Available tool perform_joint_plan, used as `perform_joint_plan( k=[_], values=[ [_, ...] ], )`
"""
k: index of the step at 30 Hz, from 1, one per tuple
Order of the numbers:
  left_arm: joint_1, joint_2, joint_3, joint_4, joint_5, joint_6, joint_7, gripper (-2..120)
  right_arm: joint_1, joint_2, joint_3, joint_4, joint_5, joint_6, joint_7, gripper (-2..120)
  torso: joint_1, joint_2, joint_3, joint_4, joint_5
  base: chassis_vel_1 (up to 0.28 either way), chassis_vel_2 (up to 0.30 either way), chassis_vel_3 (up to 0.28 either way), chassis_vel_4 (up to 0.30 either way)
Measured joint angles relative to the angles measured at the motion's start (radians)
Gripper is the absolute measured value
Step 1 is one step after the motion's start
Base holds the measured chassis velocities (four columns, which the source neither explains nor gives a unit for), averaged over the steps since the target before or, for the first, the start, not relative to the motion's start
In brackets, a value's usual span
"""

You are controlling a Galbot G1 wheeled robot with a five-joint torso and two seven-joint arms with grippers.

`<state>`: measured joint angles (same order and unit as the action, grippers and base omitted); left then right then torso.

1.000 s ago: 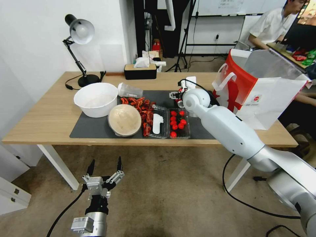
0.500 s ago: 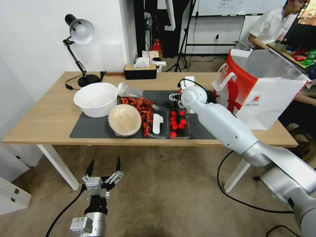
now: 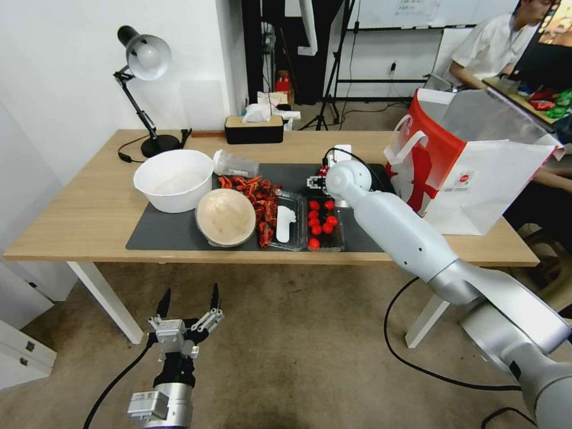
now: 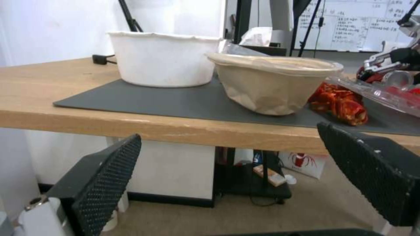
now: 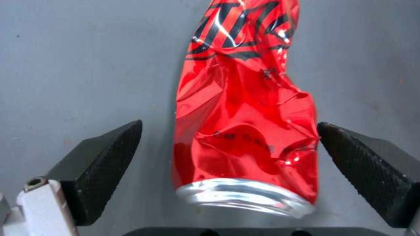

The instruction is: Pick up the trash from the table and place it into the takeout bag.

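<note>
Right arm (image 3: 417,238): glossy white-grey tubular links, rounded joints, small dark screw holes, black cable trailing. Both grippers: black wedge-shaped fingers (image 5: 100,164) with knurled pads, silver metal mounts, left gripper (image 3: 187,304) included

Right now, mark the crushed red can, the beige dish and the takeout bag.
crushed red can (image 5: 245,131): right wrist view, dented middle of its body.
beige dish (image 3: 225,216): head view, centre of its top.
takeout bag (image 3: 488,179): head view, white side panel.
</note>
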<state>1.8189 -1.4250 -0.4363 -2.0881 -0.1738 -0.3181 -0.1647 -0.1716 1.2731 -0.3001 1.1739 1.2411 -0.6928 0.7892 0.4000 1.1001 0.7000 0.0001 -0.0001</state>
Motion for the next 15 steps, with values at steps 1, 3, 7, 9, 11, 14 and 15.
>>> perform_joint_plan(
  k=[1,3,7,9,11,14,15],
  values=[
    [0.000,0.000,0.000,0.000,0.000,0.000,0.000,100,0.000,0.000,0.000,0.000,0.000,0.000,0.000,100,0.000,0.000,0.000,0.0000,0.0000,0.000,0.000,0.000,0.000],
    [-0.002,0.000,0.000,0.001,-0.001,0.000,0.000,100,0.000,0.007,0.002,-0.011,0.000,0.001,0.000,98,0.000,0.000,0.000,-0.0001,0.0000,0.000,0.000,0.000,0.000],
    [-0.004,0.000,0.000,0.001,-0.002,0.000,0.000,100,-0.001,0.014,0.006,-0.020,-0.001,0.003,0.000,90,0.000,0.000,0.000,0.0000,0.0000,0.000,0.000,0.000,0.000],
    [-0.006,0.001,-0.001,0.002,-0.002,0.000,0.000,100,-0.007,0.017,0.012,-0.022,0.000,0.006,0.003,80,0.000,0.000,0.000,0.0000,0.0001,0.000,0.000,0.000,0.000],
    [-0.007,0.001,-0.001,0.003,-0.002,0.000,-0.001,100,-0.010,0.017,0.015,-0.021,0.000,0.008,0.006,76,0.000,0.000,0.000,-0.0001,-0.0001,0.000,0.000,0.000,0.000],
    [-0.008,0.003,-0.001,0.002,-0.003,0.000,-0.001,100,-0.015,0.014,0.019,-0.016,0.005,0.012,0.014,64,0.000,0.000,0.000,-0.0003,-0.0001,0.000,0.000,0.000,0.000],
    [-0.008,0.003,-0.001,0.002,-0.003,0.000,-0.001,100,-0.015,0.014,0.019,-0.016,0.005,0.012,0.014,64,0.000,0.000,0.000,-0.0003,-0.0001,0.000,0.000,0.000,0.000]
  ],
)
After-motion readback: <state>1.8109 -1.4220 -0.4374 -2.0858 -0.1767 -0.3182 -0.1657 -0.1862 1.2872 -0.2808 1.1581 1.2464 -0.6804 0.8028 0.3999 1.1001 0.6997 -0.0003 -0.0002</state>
